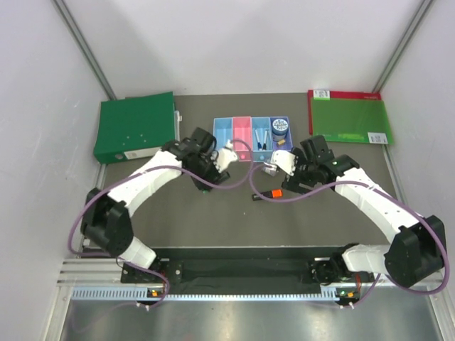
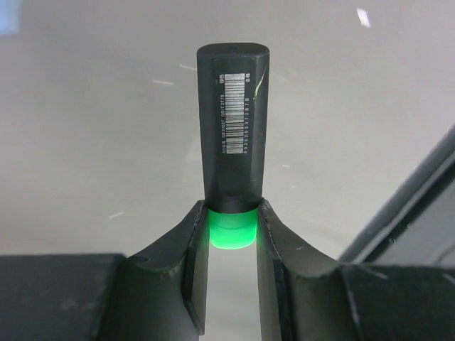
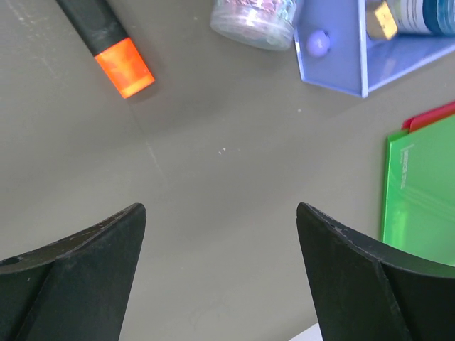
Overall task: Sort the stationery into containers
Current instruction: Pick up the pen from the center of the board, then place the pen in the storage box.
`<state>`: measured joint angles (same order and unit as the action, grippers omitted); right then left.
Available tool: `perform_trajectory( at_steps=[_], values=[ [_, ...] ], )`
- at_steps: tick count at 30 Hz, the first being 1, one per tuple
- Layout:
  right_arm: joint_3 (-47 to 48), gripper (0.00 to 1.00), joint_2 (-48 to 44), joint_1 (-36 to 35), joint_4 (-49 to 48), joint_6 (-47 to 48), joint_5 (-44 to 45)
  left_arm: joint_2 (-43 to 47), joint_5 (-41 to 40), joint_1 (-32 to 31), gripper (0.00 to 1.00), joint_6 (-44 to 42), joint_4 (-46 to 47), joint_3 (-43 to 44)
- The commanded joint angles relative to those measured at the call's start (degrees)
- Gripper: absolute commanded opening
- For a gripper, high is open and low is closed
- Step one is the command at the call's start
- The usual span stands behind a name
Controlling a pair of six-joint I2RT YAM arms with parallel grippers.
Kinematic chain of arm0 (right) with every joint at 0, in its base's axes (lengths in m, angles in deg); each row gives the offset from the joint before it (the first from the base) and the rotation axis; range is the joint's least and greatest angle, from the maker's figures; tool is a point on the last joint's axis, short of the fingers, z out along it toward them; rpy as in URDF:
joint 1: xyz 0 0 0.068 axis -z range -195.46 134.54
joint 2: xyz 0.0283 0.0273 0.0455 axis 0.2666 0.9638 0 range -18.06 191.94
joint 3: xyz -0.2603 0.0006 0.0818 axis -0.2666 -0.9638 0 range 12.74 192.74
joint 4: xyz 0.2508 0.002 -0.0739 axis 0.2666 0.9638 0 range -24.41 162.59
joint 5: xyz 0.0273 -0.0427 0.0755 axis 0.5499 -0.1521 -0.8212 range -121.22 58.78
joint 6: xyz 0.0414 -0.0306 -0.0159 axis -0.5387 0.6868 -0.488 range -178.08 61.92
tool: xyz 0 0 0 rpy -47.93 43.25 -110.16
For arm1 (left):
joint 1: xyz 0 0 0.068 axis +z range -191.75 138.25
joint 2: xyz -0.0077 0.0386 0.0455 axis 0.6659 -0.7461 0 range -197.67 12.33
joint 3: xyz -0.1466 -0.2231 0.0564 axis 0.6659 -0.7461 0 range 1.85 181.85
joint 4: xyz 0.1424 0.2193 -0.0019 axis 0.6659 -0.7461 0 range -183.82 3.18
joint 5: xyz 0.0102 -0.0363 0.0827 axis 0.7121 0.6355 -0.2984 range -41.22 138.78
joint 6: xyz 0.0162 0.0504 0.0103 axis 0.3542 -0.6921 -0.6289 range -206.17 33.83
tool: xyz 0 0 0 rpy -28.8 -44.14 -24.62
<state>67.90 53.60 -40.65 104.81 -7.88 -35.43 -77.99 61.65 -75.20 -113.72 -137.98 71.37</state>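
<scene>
My left gripper [image 2: 231,213] is pinched tight on the green-capped highlighter [image 2: 233,128] at its cap end, barrel pointing straight out ahead, just off the near-left corner of the tray row [image 1: 224,138], while my right gripper [image 3: 220,209] gapes wide and empty near its right end.

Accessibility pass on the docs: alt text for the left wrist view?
The left jaws clamp a black highlighter at its green cap, barrel pointing away with a barcode label facing the camera. Behind it, a blurred grey surface.
</scene>
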Motion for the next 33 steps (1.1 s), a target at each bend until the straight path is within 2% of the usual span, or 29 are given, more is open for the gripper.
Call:
perform_trajectory(
  at_steps=[1, 5, 11, 21, 33],
  values=[
    [-0.14, 0.87, 0.59, -1.70, -0.29, 2.63, -1.07, 6.65, 1.28, 4.44, 0.00, 4.43, 4.56, 5.62],
    [0.04, 0.87, 1.73, -4.16, -0.55, 3.33, -0.28, 5.87, 2.68, 11.28, 0.00, 10.14, 9.84, 8.61],
    [0.48, 0.86, 4.01, -7.67, -1.08, 4.47, 0.78, -3.27, 7.26, 18.06, 0.00, 20.15, 13.71, 15.64],
    [2.67, 0.85, 10.16, -11.81, -1.61, 5.70, -0.01, -19.36, 16.92, 18.51, 0.00, 30.36, 18.37, 30.75],
    [10.67, 0.81, 22.03, -13.83, -1.87, 5.09, -2.38, -30.26, 16.67, 18.51, 0.00, 34.05, 19.95, 37.71]
  ],
)
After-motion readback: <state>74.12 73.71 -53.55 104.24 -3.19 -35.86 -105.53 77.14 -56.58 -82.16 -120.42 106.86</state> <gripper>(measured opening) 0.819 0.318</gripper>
